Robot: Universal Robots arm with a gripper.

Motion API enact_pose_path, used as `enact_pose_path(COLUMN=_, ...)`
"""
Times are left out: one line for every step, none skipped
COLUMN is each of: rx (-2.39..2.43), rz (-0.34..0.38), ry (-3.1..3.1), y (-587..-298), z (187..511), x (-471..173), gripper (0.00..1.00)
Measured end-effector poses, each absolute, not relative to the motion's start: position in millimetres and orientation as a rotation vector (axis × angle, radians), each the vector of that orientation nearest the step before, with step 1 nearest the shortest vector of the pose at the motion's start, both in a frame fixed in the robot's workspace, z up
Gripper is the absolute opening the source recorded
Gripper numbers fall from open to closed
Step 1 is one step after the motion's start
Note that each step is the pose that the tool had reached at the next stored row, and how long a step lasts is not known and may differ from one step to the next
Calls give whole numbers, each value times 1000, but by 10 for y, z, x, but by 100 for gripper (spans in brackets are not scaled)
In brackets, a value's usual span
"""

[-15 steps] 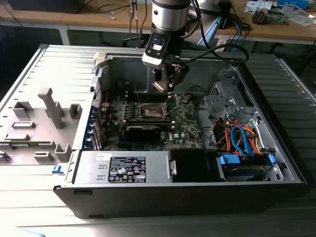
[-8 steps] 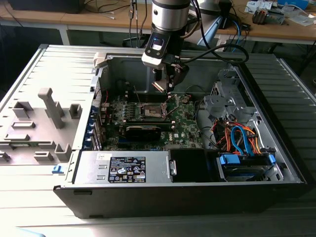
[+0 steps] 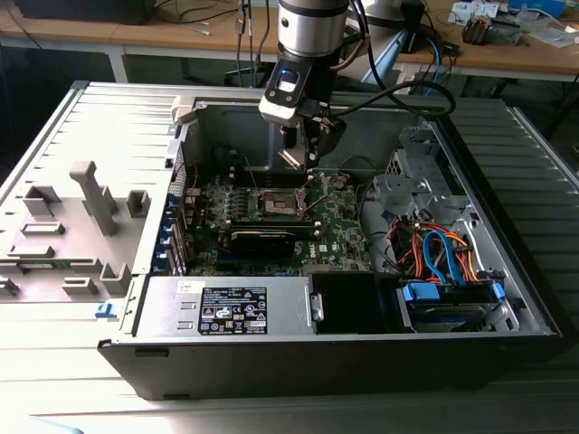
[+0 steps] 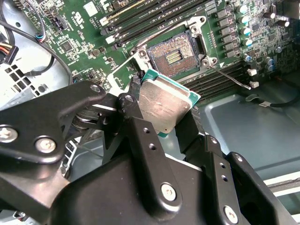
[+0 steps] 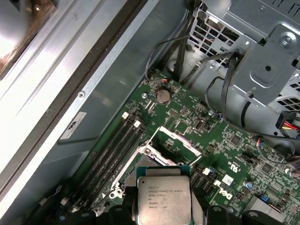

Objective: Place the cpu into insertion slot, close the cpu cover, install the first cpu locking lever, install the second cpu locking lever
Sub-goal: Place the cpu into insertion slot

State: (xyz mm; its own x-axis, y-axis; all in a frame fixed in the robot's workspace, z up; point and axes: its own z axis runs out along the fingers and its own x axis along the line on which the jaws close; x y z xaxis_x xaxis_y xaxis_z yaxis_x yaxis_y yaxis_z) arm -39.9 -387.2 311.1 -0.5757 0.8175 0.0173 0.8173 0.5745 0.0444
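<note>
your gripper (image 4: pixel 161 112) is clamped on the chip (image 4: pixel 165 104), a black finger (image 4: pixel 133 117) on each of two opposite edges, the metal top facing the second wrist camera. the chip hangs in the air above the board, near the socket (image 4: pixel 176 56) but apart from it, and it looks tilted against the socket's plane. the socket lies bare, its gold contact field showing. the cover (image 5: pixel 180 140) is swung up at one side and a thin wire lever (image 4: pixel 229 77) is thrown out beside it.

i judge the placing is not yet done. to do it well, level the chip with the socket, square its edges to the silver rim, match the corners and lower it straight. those contacts would likely bend under any sliding or push, so use no force. keep the fingers clear of the raised cover.

beyond, the green board (image 3: pixel 342 231) sits in an open computer case (image 3: pixel 507 172) beside orange and blue cables (image 3: pixel 443 253). the case rests on a grey ribbed table (image 3: pixel 54 362), with grey plastic blocks (image 3: pixel 90 194) to the exterior view's left and wooden desks (image 3: pixel 181 36) behind.
</note>
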Motion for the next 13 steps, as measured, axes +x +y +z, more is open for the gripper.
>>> enact_pose_path(rx=1446, rz=74, ry=2782, y=-3872, z=3111, x=-399, gripper=55)
enact_pose_path(rx=1448, rz=74, ry=2781, y=-3871, z=3111, x=-399, gripper=55)
enact_pose_path(rx=1450, rz=74, ry=2780, y=-3871, z=3110, x=-399, gripper=55)
enact_pose_path(rx=1451, rz=74, ry=2780, y=-3871, z=3110, x=-399, gripper=55)
enact_pose_path(rx=1453, rz=74, ry=2778, y=-3871, z=3110, x=-399, gripper=55)
enact_pose_path(rx=1454, rz=74, ry=2778, y=-3871, z=3110, x=-399, gripper=55)
enact_pose_path(rx=1455, rz=74, ry=2777, y=-3871, z=3110, x=-399, gripper=55)
enact_pose_path(rx=1457, rz=74, ry=2777, y=-3871, z=3110, x=-399, gripper=55)
enact_pose_path(rx=1458, rz=74, ry=2776, y=-3871, z=3110, x=-399, gripper=55)
enact_pose_path(rx=1459, rz=74, ry=2775, y=-3871, z=3110, x=-399, gripper=55)
enact_pose_path(rx=1460, rz=74, ry=2775, y=-3871, z=3110, x=-399, gripper=55)
enact_pose_path(rx=1462, rz=74, ry=2774, y=-3871, z=3110, x=-399, gripper=55)
enact_pose_path(rx=1463, rz=74, ry=2773, y=-3871, z=3110, x=-399, gripper=55)
